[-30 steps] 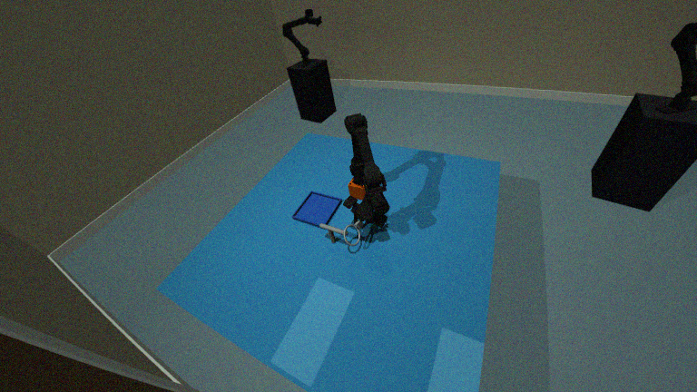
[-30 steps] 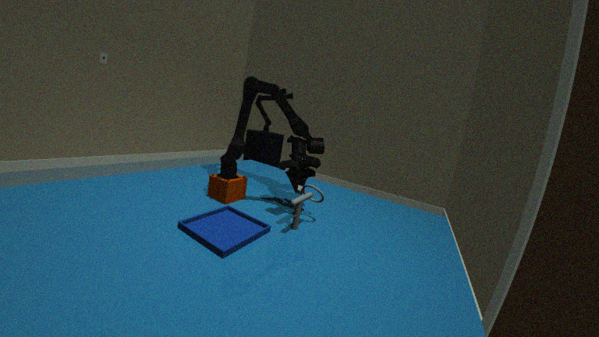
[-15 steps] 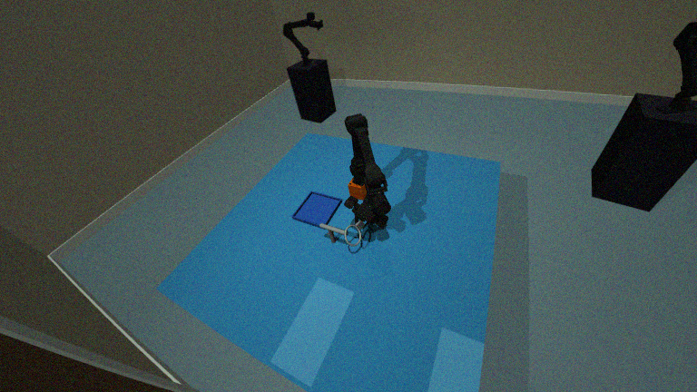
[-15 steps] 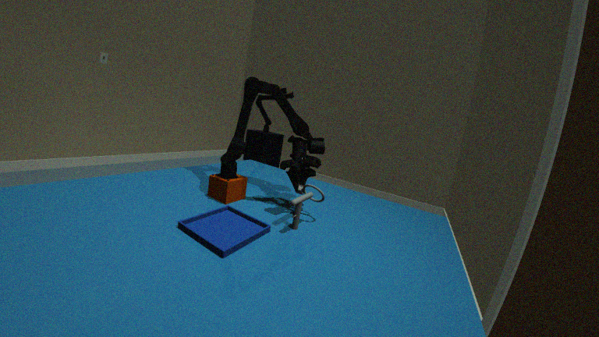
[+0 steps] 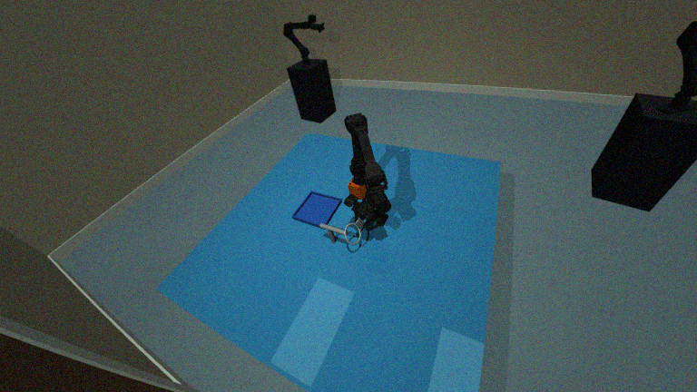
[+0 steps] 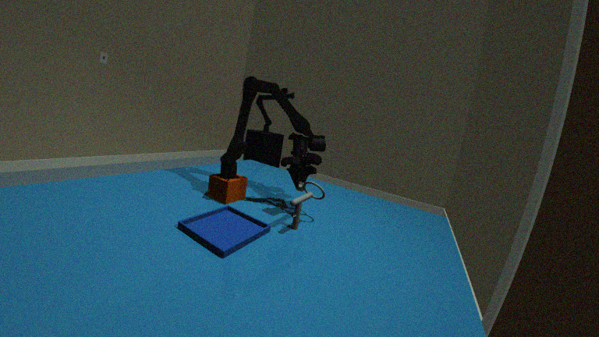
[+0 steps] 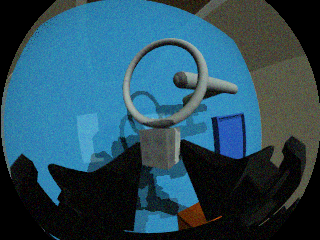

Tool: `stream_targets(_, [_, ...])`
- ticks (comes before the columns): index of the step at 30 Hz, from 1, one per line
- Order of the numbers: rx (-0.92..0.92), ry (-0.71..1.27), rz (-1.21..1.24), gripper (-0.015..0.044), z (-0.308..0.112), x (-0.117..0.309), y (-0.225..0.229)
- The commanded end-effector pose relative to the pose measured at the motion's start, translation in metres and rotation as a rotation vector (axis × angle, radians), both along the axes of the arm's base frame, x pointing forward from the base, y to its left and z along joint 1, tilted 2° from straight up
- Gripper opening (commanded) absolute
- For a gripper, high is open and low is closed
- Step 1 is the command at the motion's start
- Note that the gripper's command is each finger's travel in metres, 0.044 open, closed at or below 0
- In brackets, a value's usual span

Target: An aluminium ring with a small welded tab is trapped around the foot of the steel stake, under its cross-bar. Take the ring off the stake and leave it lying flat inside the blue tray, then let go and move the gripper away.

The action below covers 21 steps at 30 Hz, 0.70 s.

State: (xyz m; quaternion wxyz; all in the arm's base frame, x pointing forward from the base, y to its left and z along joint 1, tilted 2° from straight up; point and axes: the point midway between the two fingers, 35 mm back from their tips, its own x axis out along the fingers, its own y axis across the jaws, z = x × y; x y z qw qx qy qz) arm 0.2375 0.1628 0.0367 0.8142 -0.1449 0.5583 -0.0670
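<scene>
The aluminium ring (image 5: 353, 244) (image 6: 324, 192) (image 7: 171, 41) is held up in the air, standing steeply on edge. My gripper (image 5: 361, 221) (image 6: 300, 186) (image 7: 160, 146) is shut on its blocky tab (image 7: 152, 150), just above the mat-side stake's height. The stake's cross-bar (image 5: 331, 228) (image 6: 301, 199) (image 7: 220, 85) lies beyond the ring in the wrist view; its near end shows through the opening and the rim passes in front. The ring looks off the stake, close beside the bar's end; contact cannot be told. The post (image 6: 296, 218) stands upright. The blue tray (image 5: 317, 208) (image 6: 224, 229) (image 7: 230, 135) is empty.
The orange base block (image 5: 357, 189) (image 6: 227, 188) (image 7: 192, 216) stands behind the tray. The blue mat (image 5: 246, 274) (image 6: 132, 271) lies under everything. Black pedestals (image 5: 312, 91) (image 5: 642, 151) with other arms stand away from the mat.
</scene>
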Motion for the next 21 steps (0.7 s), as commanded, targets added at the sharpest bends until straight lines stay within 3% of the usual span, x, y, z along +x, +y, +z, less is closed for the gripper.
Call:
stream_targets(1, [0.010, -0.017, -0.004, 0.0000, 0.011, 0.004, 0.003])
stream_targets(21, [0.010, -0.017, -0.004, 0.0000, 0.043, 0.004, 0.002])
